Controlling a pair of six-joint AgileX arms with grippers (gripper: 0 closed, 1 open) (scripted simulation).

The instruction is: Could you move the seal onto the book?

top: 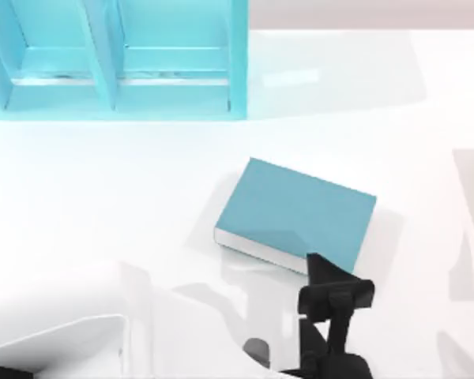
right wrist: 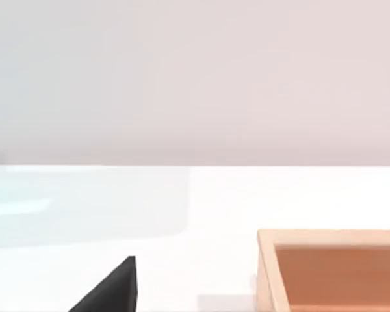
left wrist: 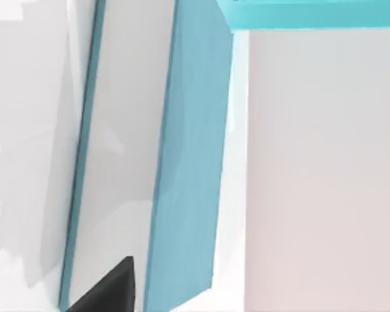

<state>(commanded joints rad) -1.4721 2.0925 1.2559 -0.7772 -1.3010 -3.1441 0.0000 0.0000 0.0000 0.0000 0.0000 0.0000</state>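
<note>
At the near edge of the white table point(top: 103, 205), my left gripper point(top: 332, 288) hangs over the near corner of the teal book point(top: 300, 217); I cannot tell how its jaws stand. The book lies flat mid-table. My right arm sits parked at the near right. A teal shelf unit point(top: 114, 59) stands far left.

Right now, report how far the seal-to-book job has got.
Done: nothing yet. The book has a bare cover with no seal on it. In hand: the left gripper is at the book's near edge, and I cannot tell whether it carries anything. A tan open box sits near the right gripper. Left: setting the seal on the cover.
</note>
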